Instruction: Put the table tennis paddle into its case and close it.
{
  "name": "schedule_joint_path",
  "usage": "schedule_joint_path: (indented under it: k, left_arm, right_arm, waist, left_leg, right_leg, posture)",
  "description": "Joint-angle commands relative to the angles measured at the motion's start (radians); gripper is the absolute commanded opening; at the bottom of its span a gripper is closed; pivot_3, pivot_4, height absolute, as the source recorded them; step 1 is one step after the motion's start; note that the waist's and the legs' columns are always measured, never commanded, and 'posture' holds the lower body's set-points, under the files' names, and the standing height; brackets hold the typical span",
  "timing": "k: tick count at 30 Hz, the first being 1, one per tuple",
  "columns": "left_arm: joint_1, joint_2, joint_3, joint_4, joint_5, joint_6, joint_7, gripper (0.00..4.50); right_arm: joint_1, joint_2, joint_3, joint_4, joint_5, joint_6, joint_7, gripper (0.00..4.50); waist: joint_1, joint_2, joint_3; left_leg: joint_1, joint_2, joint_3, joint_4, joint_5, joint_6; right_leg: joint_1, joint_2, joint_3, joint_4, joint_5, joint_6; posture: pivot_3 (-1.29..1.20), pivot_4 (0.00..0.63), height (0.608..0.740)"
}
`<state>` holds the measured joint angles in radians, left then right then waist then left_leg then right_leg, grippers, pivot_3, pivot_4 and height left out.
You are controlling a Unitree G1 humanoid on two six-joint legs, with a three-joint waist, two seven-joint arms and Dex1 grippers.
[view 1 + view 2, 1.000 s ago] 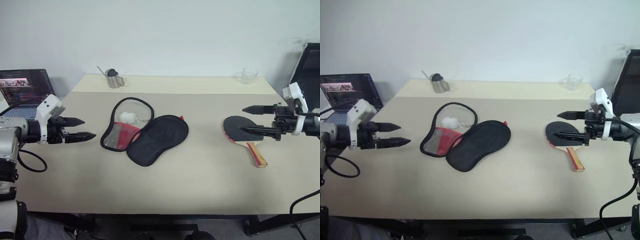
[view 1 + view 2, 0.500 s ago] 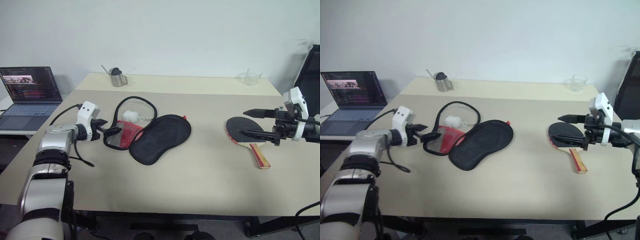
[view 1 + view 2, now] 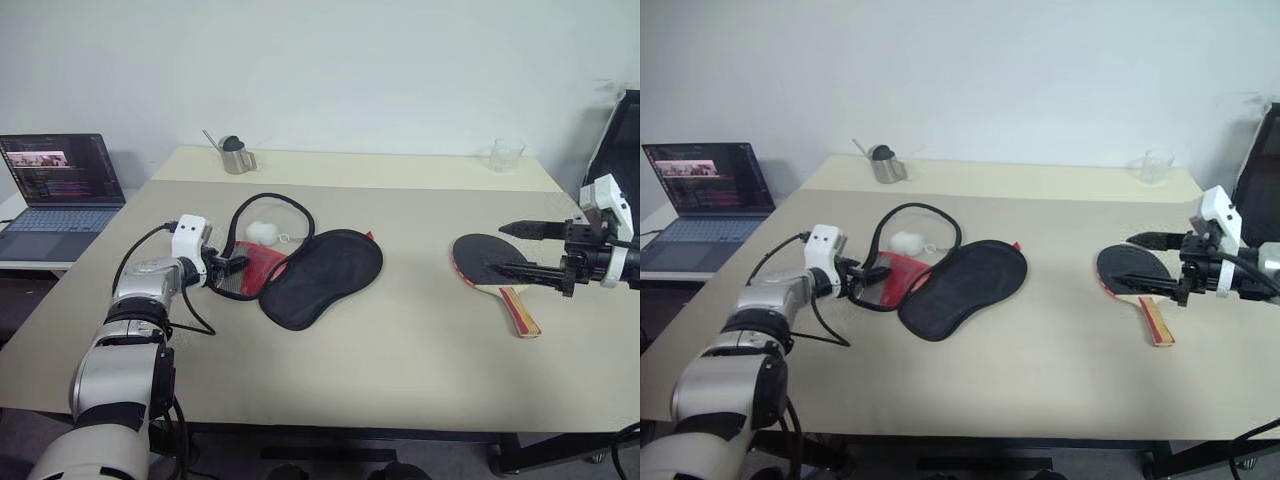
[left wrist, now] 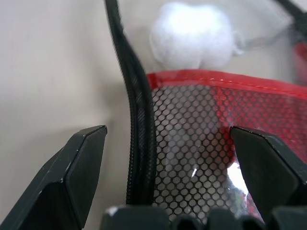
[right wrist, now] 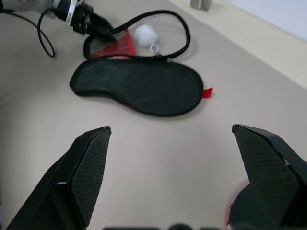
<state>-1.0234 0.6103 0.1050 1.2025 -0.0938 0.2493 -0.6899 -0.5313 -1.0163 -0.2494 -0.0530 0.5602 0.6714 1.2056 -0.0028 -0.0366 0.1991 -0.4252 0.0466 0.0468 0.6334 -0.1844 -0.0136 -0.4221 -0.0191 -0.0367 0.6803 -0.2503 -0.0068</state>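
Case [image 3: 300, 265]: lies unzipped mid-counter [image 3: 400, 360], pom-pom [image 4: 192, 36] inside its rim; my left tool [image 3: 232, 267], fingers apart, straddles the case's zip edge; paddle [image 3: 490, 268] lies flat, well right of the case; my right tool [image 3: 522, 248] hovers spread over its blade.

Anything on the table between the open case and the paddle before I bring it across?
No: in the left eye view, only bare table lies between the case and the table tennis paddle.
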Motion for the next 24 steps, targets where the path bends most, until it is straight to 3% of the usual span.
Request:
schedule_joint_path:
  k: [1,8,11,22,24]
  left_arm:
    - [-0.006,-0.008,0.015,-0.007,-0.001,0.007,0.013,4.50]
    - [0.007,-0.026,0.018,-0.019,0.005,0.040,0.037,4.50]
    - [0.012,-0.018,0.033,-0.041,-0.013,0.055,0.015,3.96]
    - [0.038,0.004,0.045,-0.159,-0.035,0.141,-0.040,0.05]
    - [0.045,-0.005,0.057,-0.202,-0.061,0.182,-0.052,0.02]
  right_arm:
    - [-0.020,-0.018,-0.012,-0.017,0.012,-0.008,-0.003,4.45]
    - [-0.035,-0.009,0.006,-0.005,0.003,-0.024,-0.012,4.45]
    - [-0.046,-0.004,0.016,0.002,0.003,-0.030,-0.016,4.50]
    - [-0.049,0.004,0.025,0.007,0.003,-0.045,-0.024,4.50]
    - [-0.046,0.004,0.021,0.002,0.005,-0.044,-0.028,4.50]
  waist:
    - [0.001,0.000,0.000]
    - [0.000,0.000,0.000]
    - [0.000,0.000,0.000]
    - [0.000,0.000,0.000]
    - [0.000,0.000,0.000]
  left_leg:
    - [0.000,0.000,0.000,0.000,0.000,0.000]
    - [0.000,0.000,0.000,0.000,0.000,0.000]
    - [0.000,0.000,0.000,0.000,0.000,0.000]
    - [0.000,0.000,0.000,0.000,0.000,0.000]
    - [0.000,0.000,0.000,0.000,0.000,0.000]
  right_leg:
    - [0.000,0.000,0.000,0.000,0.000,0.000]
    - [0.000,0.000,0.000,0.000,0.000,0.000]
    - [0.000,0.000,0.000,0.000,0.000,0.000]
    - [0.000,0.000,0.000,0.000,0.000,0.001]
    - [0.000,0.000,0.000,0.000,0.001,0.001]
  posture:
    - [0.00,0.150,0.740]
    - [0.00,0.150,0.740]
    - [0.00,0.150,0.740]
    - [0.00,0.150,0.740]
    - [0.00,0.150,0.740]
